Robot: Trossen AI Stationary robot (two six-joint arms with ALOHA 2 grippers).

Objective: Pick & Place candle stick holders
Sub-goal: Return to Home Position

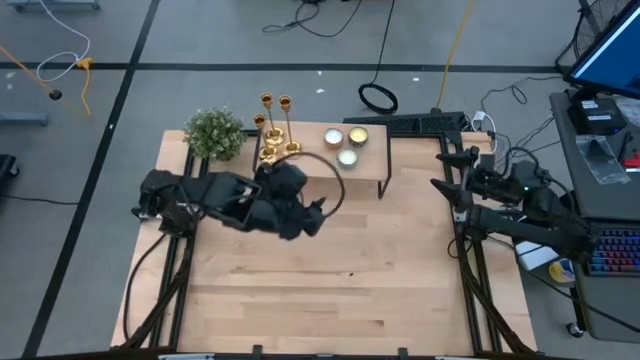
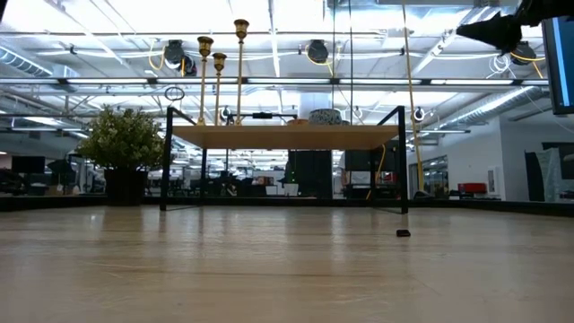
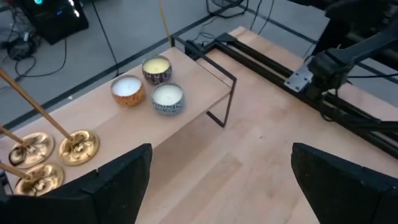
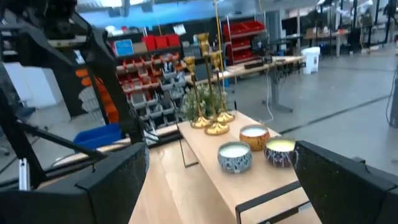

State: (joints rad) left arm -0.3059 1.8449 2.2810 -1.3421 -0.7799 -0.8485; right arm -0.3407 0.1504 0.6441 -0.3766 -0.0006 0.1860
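Over the table [image 1: 330,290], the left gripper [image 3: 222,152] hangs with its fingers spread wide. The right gripper [image 4: 221,155], at the table's right edge, gapes wide too. Farther back, one shelf [image 1: 372,165] carries three candle stick holders [image 1: 272,135], upright at its left end, and three candles [image 1: 345,140] toward its right. One plant [image 1: 214,132] stands just left of it.

Workshop hall: parts-bin racks [image 4: 152,87], floor cables [image 1: 365,97] (exposed ceiling pipes [image 2: 90,82]).
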